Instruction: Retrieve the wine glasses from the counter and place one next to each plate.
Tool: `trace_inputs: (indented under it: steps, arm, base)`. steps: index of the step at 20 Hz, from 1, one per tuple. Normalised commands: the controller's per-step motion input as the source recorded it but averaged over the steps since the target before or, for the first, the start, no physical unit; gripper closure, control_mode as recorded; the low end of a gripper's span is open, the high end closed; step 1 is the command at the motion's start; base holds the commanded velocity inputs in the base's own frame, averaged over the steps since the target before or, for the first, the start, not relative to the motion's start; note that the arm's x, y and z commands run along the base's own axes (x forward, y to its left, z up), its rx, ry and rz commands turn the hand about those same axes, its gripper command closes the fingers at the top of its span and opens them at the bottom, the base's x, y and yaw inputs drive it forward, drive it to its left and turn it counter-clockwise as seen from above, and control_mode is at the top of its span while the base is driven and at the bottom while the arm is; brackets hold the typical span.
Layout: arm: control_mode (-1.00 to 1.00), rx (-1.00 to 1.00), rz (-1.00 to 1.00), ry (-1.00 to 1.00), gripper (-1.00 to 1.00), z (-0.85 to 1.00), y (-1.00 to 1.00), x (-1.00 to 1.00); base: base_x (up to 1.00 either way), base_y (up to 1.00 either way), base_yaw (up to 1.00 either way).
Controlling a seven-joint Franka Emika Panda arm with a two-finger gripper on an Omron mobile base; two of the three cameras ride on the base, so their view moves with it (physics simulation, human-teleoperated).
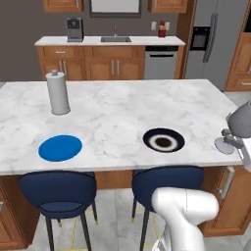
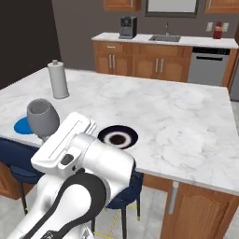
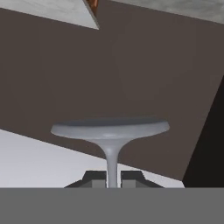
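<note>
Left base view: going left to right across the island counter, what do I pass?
Tall grey cylinder with a knob top → plain bright blue round plate → dark navy plate with a white ring → grey translucent stemmed wine glass at the right edge, lifted and tilted.

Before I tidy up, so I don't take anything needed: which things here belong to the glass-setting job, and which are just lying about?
Job:
- wine glass, held by its stem in the shut end effector
- blue plate
- navy plate
- counter

Lying about:
- grey cylinder
- coffee machine
- red jar
- stools
</note>
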Motion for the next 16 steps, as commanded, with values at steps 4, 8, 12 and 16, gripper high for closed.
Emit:
trace_inputs:
  steps: [4,8,12,16]
  arm:
    - [1.0,0.0,0.0,0.0,1.0,0.0,0.0,0.0]
    - [1.0,0.0,0.0,0.0,1.0,0.0,0.0,0.0]
    - [1.0,0.0,0.0,0.0,1.0,0.0,0.0,0.0]
    - [1.0,0.0,0.0,0.0,1.0,0.0,0.0,0.0]
  base:
    - [0.52,0.0,0.0]
    - [0.56,0.0,0.0]
    - [0.62,0.0,-0.08]
    - [0.61,0.0,-0.31]
